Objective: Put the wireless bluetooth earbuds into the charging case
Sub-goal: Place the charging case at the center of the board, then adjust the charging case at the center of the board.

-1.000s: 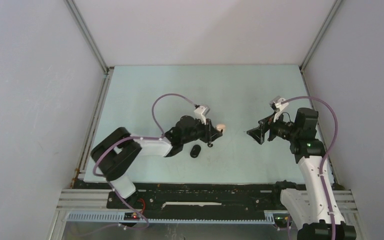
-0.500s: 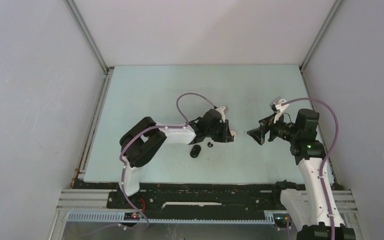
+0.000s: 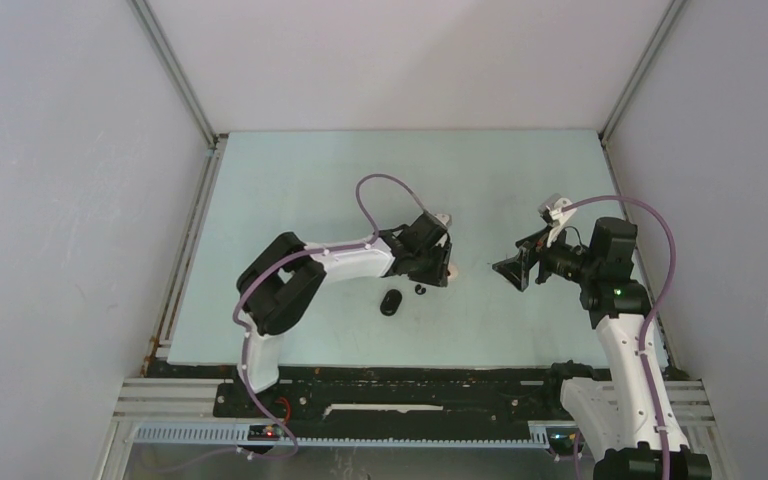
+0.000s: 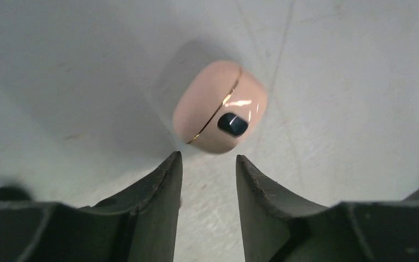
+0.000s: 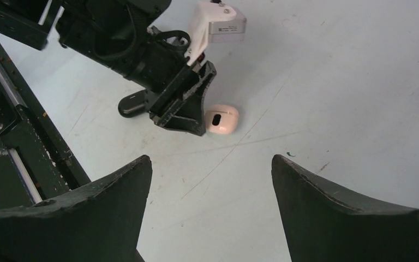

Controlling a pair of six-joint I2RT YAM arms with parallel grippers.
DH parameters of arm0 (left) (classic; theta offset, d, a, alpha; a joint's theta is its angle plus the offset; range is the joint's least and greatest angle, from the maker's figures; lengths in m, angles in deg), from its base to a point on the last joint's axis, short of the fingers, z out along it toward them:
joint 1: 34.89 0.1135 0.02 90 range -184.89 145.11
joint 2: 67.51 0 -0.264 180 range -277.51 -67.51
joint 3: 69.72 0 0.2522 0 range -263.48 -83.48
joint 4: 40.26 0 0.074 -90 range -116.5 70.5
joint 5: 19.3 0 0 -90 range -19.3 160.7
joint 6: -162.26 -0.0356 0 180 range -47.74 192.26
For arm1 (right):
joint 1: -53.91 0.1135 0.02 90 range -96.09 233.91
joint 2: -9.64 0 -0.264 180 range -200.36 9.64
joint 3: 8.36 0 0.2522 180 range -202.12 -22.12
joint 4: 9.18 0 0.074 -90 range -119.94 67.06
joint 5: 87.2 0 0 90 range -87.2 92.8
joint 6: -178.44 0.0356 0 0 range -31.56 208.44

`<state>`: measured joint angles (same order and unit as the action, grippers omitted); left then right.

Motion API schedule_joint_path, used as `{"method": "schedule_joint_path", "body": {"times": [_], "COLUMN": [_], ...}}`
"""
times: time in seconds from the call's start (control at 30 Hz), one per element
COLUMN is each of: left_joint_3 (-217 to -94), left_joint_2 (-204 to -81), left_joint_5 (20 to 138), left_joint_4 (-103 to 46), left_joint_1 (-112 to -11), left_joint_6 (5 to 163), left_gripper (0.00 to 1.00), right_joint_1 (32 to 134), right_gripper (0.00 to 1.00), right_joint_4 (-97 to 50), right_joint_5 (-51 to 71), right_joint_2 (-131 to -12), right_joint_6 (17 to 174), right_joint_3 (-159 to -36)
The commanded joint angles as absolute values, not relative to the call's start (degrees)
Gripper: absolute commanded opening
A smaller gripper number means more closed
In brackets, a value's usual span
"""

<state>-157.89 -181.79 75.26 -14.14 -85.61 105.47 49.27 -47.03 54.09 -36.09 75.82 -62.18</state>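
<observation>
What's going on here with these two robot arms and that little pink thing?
The left gripper is poised at a small pink charging case lying shut on the table, its fingers slightly apart and the case just beyond their tips, not gripped. The right gripper hangs wide open off to the side, holding nothing. A black case and a tiny black earbud lie nearby on the table.

Light was soft and even; glare streaked the pink case point(image 4: 221, 106), shadow pooled above-left of it, fingers point(image 4: 153, 218) below it blurred.
</observation>
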Motion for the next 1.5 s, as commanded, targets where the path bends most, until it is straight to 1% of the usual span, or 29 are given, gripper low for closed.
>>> {"method": "schedule_joint_path", "body": {"times": [0.0,0.13,0.37,0.53,0.63,0.8,1.03,1.23,1.33,1.47], "left_joint_3": [-158.38,-154.63,-143.04,-137.74,-136.70,-136.81,-137.14,-136.85,-136.90,-137.43], "left_joint_2": [-175.42,-170.36,-158.86,-154.44,-154.65,-158.48,-163.27,-162.57,-161.63,-159.93], "left_joint_5": [66.14,62.46,61.28,59.97,58.14,57.18,59.94,58.90,59.17,59.94], "left_joint_4": [-2.81,-0.80,-3.64,-4.86,-5.33,-6.84,-7.90,-6.30,-6.05,-7.41], "left_joint_1": [-85.21,-85.25,-85.50,-86.49,-87.49,-88.21,-88.88,-89.60,-89.94,-91.40], "left_joint_6": [98.88,97.31,98.99,99.50,98.10,96.82,96.60,96.52,95.57,93.93], "left_gripper": [0.47,0.48,0.48,0.50,0.52,0.53,0.53,0.46,0.40,0.38], "right_joint_1": [49.47,49.73,50.79,52.32,52.97,53.43,53.38,53.47,53.47,53.47], "right_gripper": [0.83,0.83,0.84,0.84,0.85,0.85,0.85,0.85,0.85,0.85], "right_joint_4": [-46.06,-46.44,-46.91,-47.32,-47.88,-48.42,-48.90,-48.88,-48.95,-49.02], "right_joint_5": [55.44,55.57,55.23,54.25,54.17,54.30,54.39,54.57,54.70,54.79], "right_joint_2": [-36.32,-36.41,-36.06,-36.16,-36.37,-36.59,-36.67,-36.83,-36.85,-37.06], "right_joint_6": [74.61,74.04,73.08,71.84,71.27,70.75,70.43,70.34,70.38,70.54], "right_joint_3": [-62.30,-62.36,-62.31,-62.38,-62.51,-62.64,-62.64,-62.64,-62.64,-62.64]}}
